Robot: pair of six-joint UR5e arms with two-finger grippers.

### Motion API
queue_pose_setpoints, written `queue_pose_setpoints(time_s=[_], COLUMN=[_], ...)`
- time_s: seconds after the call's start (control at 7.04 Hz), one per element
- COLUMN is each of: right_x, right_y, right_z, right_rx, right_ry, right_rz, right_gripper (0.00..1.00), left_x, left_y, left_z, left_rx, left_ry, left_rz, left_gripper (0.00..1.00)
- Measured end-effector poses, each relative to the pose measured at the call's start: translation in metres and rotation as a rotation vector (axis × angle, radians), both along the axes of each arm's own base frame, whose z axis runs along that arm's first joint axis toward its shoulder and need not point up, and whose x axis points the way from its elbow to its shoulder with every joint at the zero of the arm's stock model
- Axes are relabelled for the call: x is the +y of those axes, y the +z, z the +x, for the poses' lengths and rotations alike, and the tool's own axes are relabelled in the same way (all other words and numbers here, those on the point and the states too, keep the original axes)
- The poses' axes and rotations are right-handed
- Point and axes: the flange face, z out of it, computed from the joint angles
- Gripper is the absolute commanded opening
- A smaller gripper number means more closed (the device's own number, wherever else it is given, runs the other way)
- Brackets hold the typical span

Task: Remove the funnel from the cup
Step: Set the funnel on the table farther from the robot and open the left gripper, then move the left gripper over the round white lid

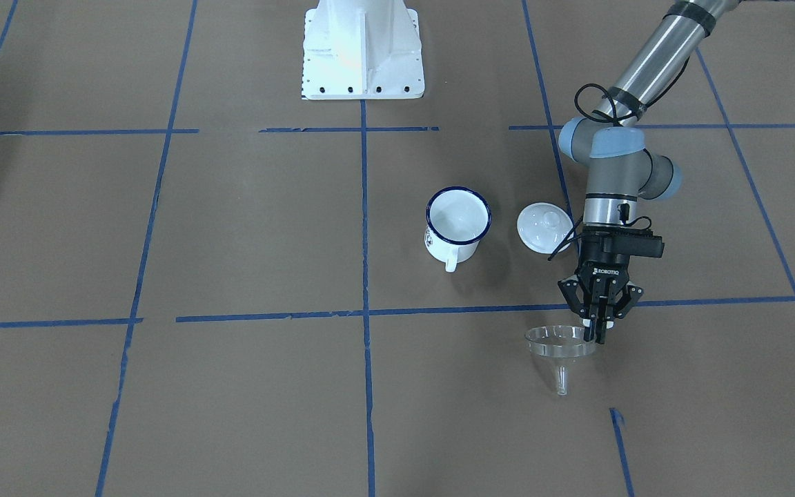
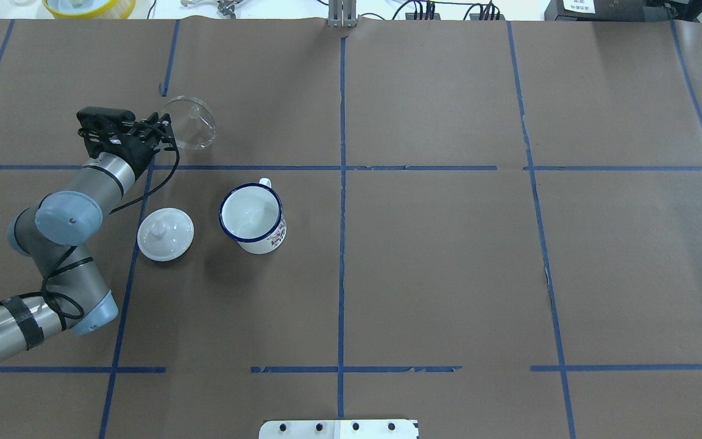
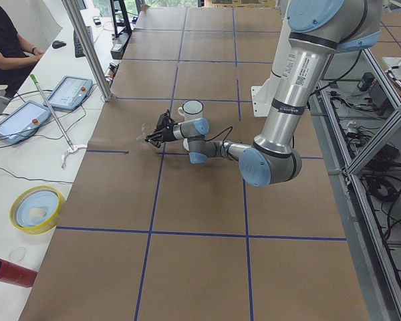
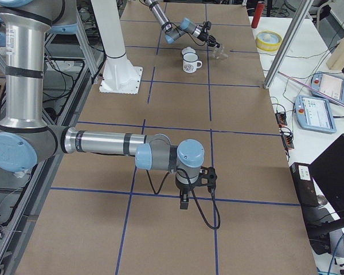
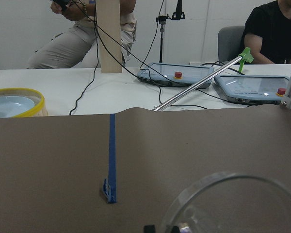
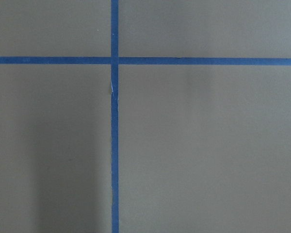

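The clear funnel [image 1: 560, 345] is out of the cup and is tilted, spout toward the far edge, near the table's far side from the robot. My left gripper [image 1: 596, 333] is opening at its rim; it shows the same way in the overhead view [image 2: 165, 131], with the funnel [image 2: 189, 122] beside it. I cannot tell whether the spout touches the table. The white cup [image 1: 458, 224] with a blue rim stands empty nearer the robot [image 2: 252, 216]. The funnel's bowl [image 5: 233, 204] fills the left wrist view's lower right. My right gripper [image 4: 183, 200] shows only in the exterior right view; I cannot tell its state.
A white round lid [image 1: 544, 229] with a knob lies beside the cup, close to my left arm's wrist [image 2: 165, 235]. The robot's white base [image 1: 363, 52] stands at the table's robot side. Operators and tablets are beyond the far edge [image 5: 184, 77].
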Motion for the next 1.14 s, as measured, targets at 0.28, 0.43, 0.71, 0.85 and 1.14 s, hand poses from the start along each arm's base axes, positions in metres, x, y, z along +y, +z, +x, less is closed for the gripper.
queue_pose_setpoints(time_s=[0.28, 0.43, 0.71, 0.85, 1.14], right_x=[0.0, 0.0, 0.0, 0.0, 0.0], right_y=[0.0, 0.0, 0.0, 0.0, 0.0], right_z=[0.0, 0.0, 0.0, 0.0, 0.0], right_rx=[0.0, 0.0, 0.0, 0.0, 0.0], right_ry=[0.0, 0.0, 0.0, 0.0, 0.0], right_rz=[-0.001, 0.0, 0.0, 0.0, -0.001], right_gripper=[1.0, 1.0, 1.0, 1.0, 1.0], left_x=[0.003, 0.007, 0.033, 0.051, 0.071], left_y=[-0.019, -0.026, -0.035, -0.049, -0.073], left_z=[-0.006, -0.02, -0.074, -0.095, -0.104], left_rx=[0.041, 0.063, 0.076, 0.057, 0.002], left_ry=[0.028, 0.079, 0.213, 0.277, 0.402], left_rz=[0.02, 0.022, -0.015, -0.065, -0.211], left_gripper=[1.0, 1.0, 1.0, 1.0, 1.0])
